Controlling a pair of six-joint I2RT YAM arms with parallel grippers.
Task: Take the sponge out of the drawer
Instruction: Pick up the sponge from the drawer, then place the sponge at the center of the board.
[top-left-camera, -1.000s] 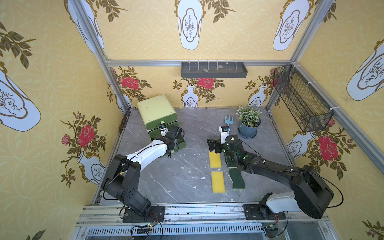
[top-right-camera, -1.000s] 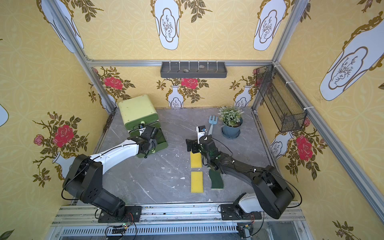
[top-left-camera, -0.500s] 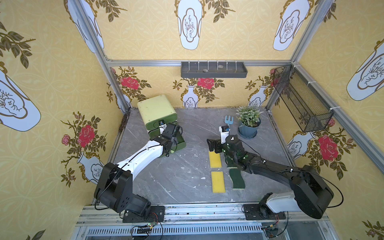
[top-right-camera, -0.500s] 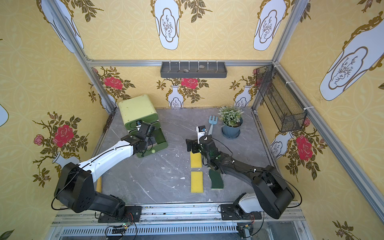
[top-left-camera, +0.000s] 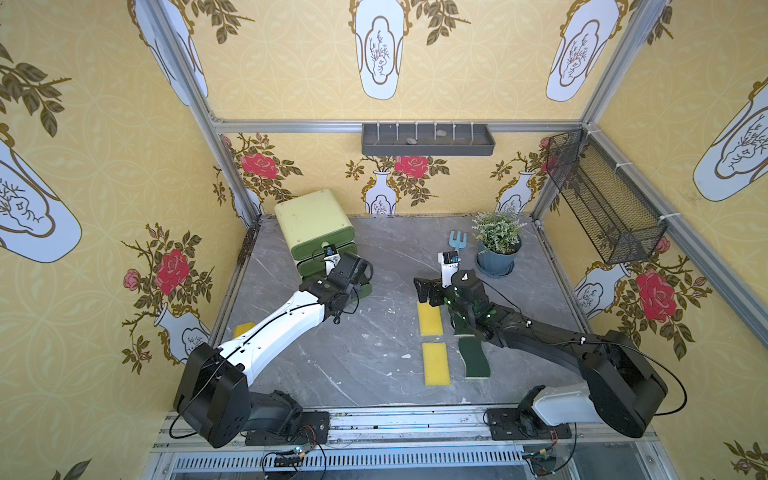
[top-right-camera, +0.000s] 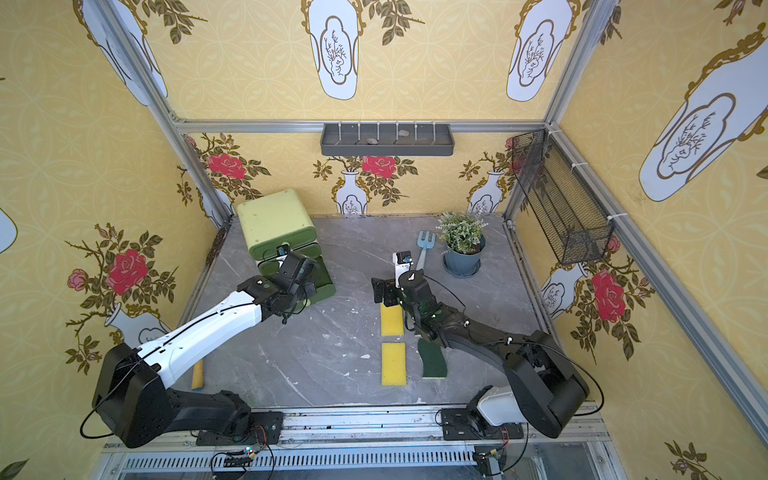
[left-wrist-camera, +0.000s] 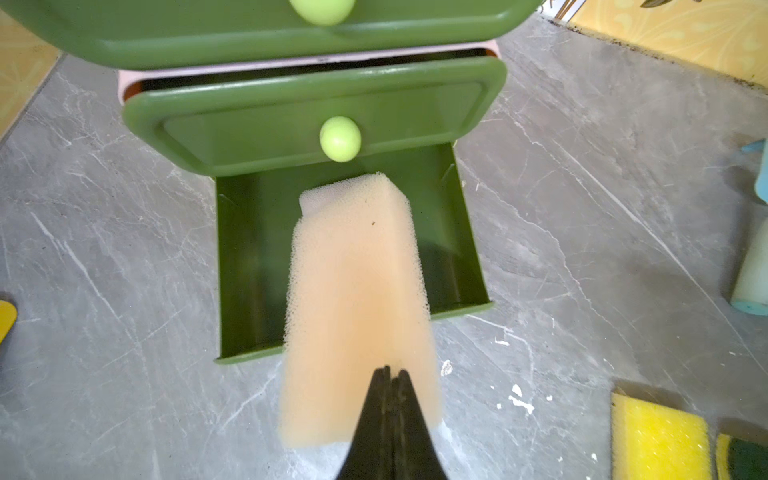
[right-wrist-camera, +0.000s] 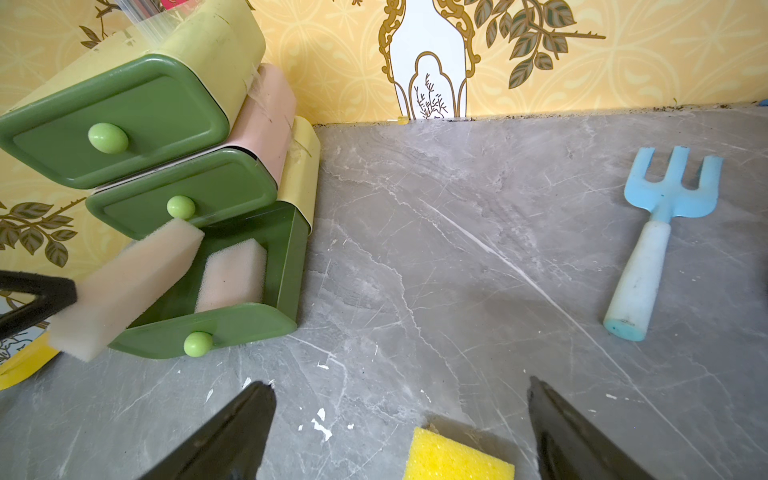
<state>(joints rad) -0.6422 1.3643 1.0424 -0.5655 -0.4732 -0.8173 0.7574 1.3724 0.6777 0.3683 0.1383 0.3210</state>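
Holding the peach sponge (left-wrist-camera: 357, 291) by its near end, the left gripper (left-wrist-camera: 390, 374) is pressed together so tightly that its jaws almost meet through the foam. The sponge hangs tilted over the open bottom drawer (left-wrist-camera: 467, 249) of the green drawer unit (top-left-camera: 313, 224), which stands at the far left of the worktop (right-wrist-camera: 457, 249). In the right wrist view it looks lifted above the drawer rim, with its far end close to the knob of the middle drawer. A second sponge (right-wrist-camera: 235, 274) of the same colour lies flat inside the drawer.

I judge this sponge to be very light, soft and easy to squash, neither slippery nor fragile. Because the hold is at one end, the long free part may sag or swing. A hold nearer the middle, across the thin sides, would be steadier.

The right gripper (right-wrist-camera: 401, 384) is spread wide and empty, above a yellow sponge (right-wrist-camera: 457, 457) to the right.
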